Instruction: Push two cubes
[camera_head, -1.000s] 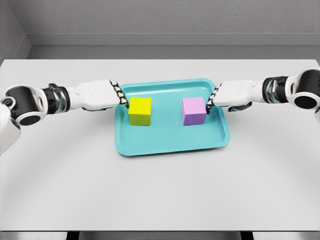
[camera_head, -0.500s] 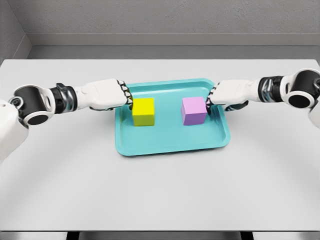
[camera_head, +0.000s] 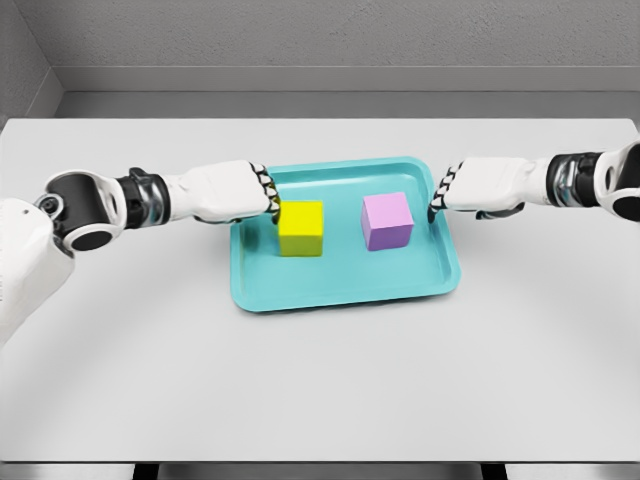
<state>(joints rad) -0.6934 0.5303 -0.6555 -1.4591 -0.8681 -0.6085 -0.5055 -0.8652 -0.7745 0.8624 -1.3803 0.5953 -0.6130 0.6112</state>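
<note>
Grey walls and a white table (camera_head: 320, 380) form the setting, with a teal tray (camera_head: 345, 290) lying at the table's centre. On the tray stand two cubes, apart from each other: a yellow cube (camera_head: 301, 228) on the left half and a purple cube (camera_head: 387, 220) on the right half, both upright on the tray floor. The left hand (camera_head: 232, 192) reaches in over the tray's left rim; its fingers (camera_head: 270, 197) are curled inward, grasp nothing, and their dark tips meet the yellow cube's left face. The right hand (camera_head: 482, 187) sits at the tray's right rim, its fingers (camera_head: 440, 192) likewise bent downward and holding nothing; a strip of tray floor separates them from the purple cube, so no contact is seen there. Both white forearms extend outward across the table toward the picture's side edges, ending in black-and-white shoulder joints.
</note>
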